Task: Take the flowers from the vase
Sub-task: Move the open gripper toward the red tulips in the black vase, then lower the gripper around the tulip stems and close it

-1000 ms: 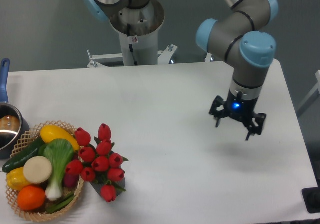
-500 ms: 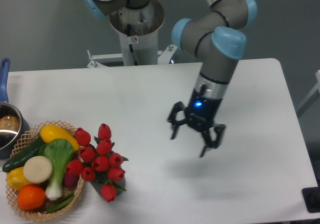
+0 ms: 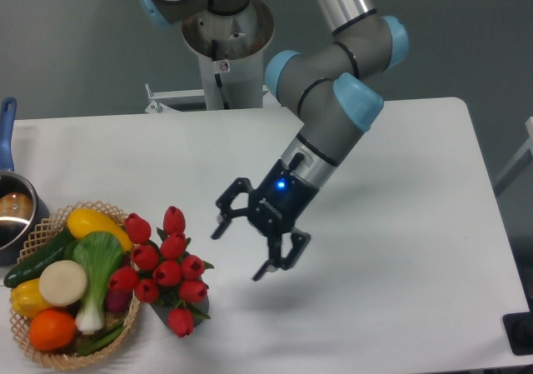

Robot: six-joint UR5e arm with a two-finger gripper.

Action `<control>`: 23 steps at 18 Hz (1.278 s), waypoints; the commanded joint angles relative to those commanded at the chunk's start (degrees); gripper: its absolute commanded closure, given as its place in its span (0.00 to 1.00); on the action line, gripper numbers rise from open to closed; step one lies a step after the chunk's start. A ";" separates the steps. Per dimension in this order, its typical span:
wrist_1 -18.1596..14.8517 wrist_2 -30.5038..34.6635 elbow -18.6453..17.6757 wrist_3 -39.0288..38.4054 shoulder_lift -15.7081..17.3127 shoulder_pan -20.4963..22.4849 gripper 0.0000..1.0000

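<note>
1. Flowers: near left, standing in the vase, just beside the wicker basket. Glossy red buds, probably light, stiff plastic; best pinched at the clustered heads.
2. Vase: dark, mostly hidden.
3. Gripper: mid-table, right of the flowers, fingers spread wide, empty.

Desk: smooth matt white, looks like laminate. Arm: satin grey shells with light-blue plastic joint caps, upper link polished bare metal. End effector: matt black fingers, plastic or coated metal, cannot tell which. Flowers: glossy red buds, plastic-looking sheen, duller green leaves. Vase: dark, matt, mostly hidden. Basket: rough woven wicker, tan. Produce in it is shiny, smooth, plastic-like. Pot: reflective metal rim, glossy blue handle.
</note>
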 joint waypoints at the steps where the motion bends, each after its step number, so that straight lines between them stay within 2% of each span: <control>1: 0.00 -1.67 0.00 0.00 -0.53 -0.35 0.00; 3: -0.09 -4.57 -0.09 -0.17 -1.06 -1.31 0.00; 9: 0.00 -4.85 0.44 0.44 -3.34 -4.31 0.01; 10: 0.00 -4.85 0.70 0.44 -3.61 -4.48 0.07; 11: 0.00 -4.85 0.88 0.44 -3.70 -4.74 0.21; 14: 0.00 -4.85 1.23 0.35 -4.22 -4.31 1.00; 19: 0.00 -4.85 1.32 -1.05 -3.26 -2.90 1.00; 23: -0.09 -4.85 2.72 -6.49 -1.24 -2.29 1.00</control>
